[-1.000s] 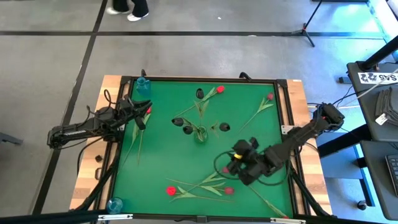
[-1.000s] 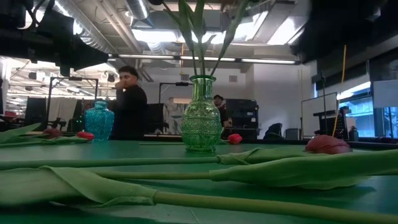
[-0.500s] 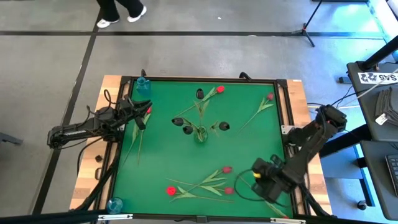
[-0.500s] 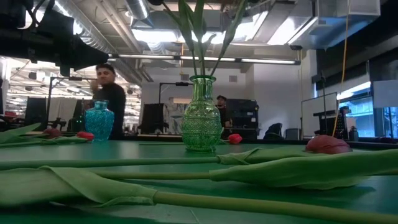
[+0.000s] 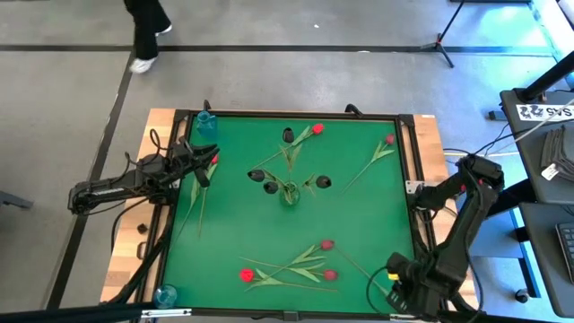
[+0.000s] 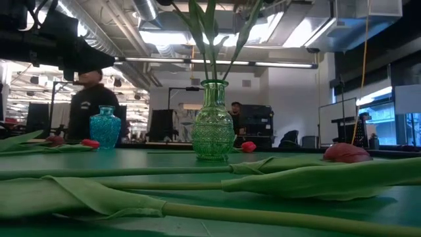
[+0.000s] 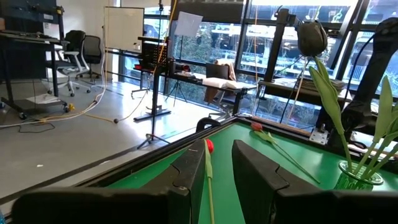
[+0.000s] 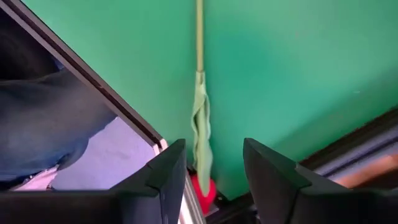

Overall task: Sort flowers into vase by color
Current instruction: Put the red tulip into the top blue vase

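Note:
A green glass vase (image 5: 289,193) stands mid-table on the green mat and holds dark tulips (image 5: 270,187). Red tulips lie flat on the mat at the far side (image 5: 317,129), the left (image 5: 213,160) and the near side (image 5: 247,275). My right gripper (image 8: 214,146) hangs open over the near right corner (image 5: 405,292), pointing down. Its fingers stand above and on either side of a tulip's stem and leaf (image 8: 200,118), whose red head (image 8: 206,188) lies by the table's edge. My left gripper (image 7: 219,177) is open and level at the left edge, above the left tulip's stem (image 7: 209,180).
A blue vase (image 5: 206,124) stands at the far left corner and another (image 5: 166,294) at the near left corner. The table's dark frame (image 8: 93,81) runs close beside my right gripper. A person (image 5: 143,27) walks on the floor beyond the far edge.
My right gripper has swung from the right middle of the mat toward the near right corner, sinking slightly and tipping from slanted to nearly straight down. The flowers and vases lie as before. The person beyond the table has walked to the left.

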